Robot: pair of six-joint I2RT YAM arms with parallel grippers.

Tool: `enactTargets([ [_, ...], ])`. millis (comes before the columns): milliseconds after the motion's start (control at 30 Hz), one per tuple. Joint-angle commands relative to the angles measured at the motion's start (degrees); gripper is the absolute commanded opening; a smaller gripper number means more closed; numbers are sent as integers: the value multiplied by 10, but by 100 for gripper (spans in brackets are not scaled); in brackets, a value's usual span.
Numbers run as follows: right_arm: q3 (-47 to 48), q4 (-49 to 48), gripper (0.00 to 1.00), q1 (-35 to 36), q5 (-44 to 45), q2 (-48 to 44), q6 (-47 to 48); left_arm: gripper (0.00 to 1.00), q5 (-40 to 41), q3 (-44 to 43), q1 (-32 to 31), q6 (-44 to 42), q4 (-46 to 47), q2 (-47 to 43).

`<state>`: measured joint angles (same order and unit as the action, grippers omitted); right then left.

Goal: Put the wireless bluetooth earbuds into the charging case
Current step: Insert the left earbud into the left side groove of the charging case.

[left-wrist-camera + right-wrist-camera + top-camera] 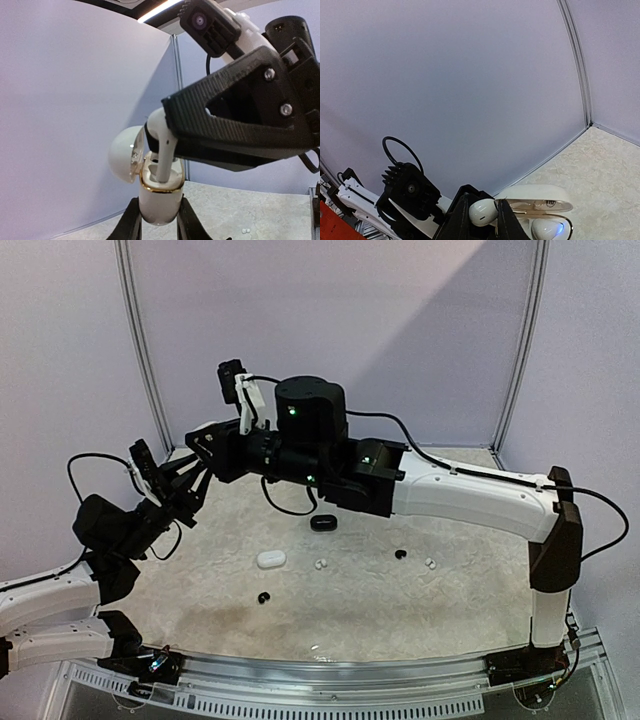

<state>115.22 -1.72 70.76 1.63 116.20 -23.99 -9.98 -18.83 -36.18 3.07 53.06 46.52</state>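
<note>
1. Note the right claw [481, 219] pinched shut on the round head of a white earbud [482, 211], with the stem left free and pointing down.
2. Note the left claw [159, 216] clamped on the lower body of the open white case [157, 200], held upright in the air, well above the counter [400, 615], with the lid [124, 152] swung back to one side.
3. Read the left wrist view for the fit: stem tip already inside the mouth of the case, head well above the rim. Judge the insertion as begun but not seated.
4. Treat the earbud as very light, rigid and glossy, hence likely slippery. Take hold across the head only and keep the stem clear for entry. Expect it to twist between the fingers if the stem catches the socket edge, so lower it straight along the socket and use light force.
5. Treat the case as a light, hard, smooth shell. Grip low on the body, clear of the rim and hinge. Regard the hinge as the likely weak point and avoid any push against the lid.
6. Look outward to the counter for the remaining items: a second white case [271, 559], a black case [323, 523], loose white earbuds [320, 564] with more further right, and black earbuds [400, 554], one of them nearer the arm bases. All lie well apart from both claws.
</note>
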Motion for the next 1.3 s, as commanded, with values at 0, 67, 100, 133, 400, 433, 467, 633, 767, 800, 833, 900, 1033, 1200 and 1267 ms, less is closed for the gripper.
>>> enactTargets([
  [0, 21, 8, 0, -7, 15, -32, 11, 0, -5, -2, 3, 4, 12, 0],
  [67, 18, 17, 0, -7, 25, -33, 13, 0, -4, -2, 4, 3, 12, -1],
  [100, 17, 17, 0, -7, 29, -33, 12, 0, -4, -2, 4, 3, 12, -1],
  [133, 14, 17, 0, -7, 32, -33, 12, 0, -4, -1, 4, 3, 12, 0],
  [400, 16, 17, 0, -7, 29, -17, 1, 0, -4, -2, 5, 4, 12, 1],
  [433, 15, 17, 0, -7, 31, -17, 1, 0, -4, -2, 5, 5, 12, 0],
  [467, 14, 17, 0, -7, 31, -16, 0, 0, -4, -2, 5, 5, 13, 0],
  [633, 8, 17, 0, -7, 34, -14, -2, 0, -2, -2, 5, 4, 13, -2],
  [767, 8, 35, 0, -7, 31, -7, -4, 0, -3, -1, 5, 5, 13, -3],
  [800, 8, 36, 0, -6, 31, -6, -5, 0, -2, -2, 5, 4, 13, -3],
  [833, 8, 36, 0, -7, 31, -5, -5, 0, -3, -2, 5, 4, 13, -3],
  [900, 7, 40, 0, -7, 31, -5, -4, 0, -2, -2, 5, 4, 13, -3],
  [1033, 8, 41, 0, -7, 28, -2, -5, 0, -4, -2, 5, 6, 12, -3],
  [1200, 11, 38, 0, -6, 24, 5, -5, 0, -3, -2, 5, 5, 10, -3],
  [1267, 12, 38, 0, -6, 23, 7, -6, 0, -3, -1, 5, 5, 10, -3],
])
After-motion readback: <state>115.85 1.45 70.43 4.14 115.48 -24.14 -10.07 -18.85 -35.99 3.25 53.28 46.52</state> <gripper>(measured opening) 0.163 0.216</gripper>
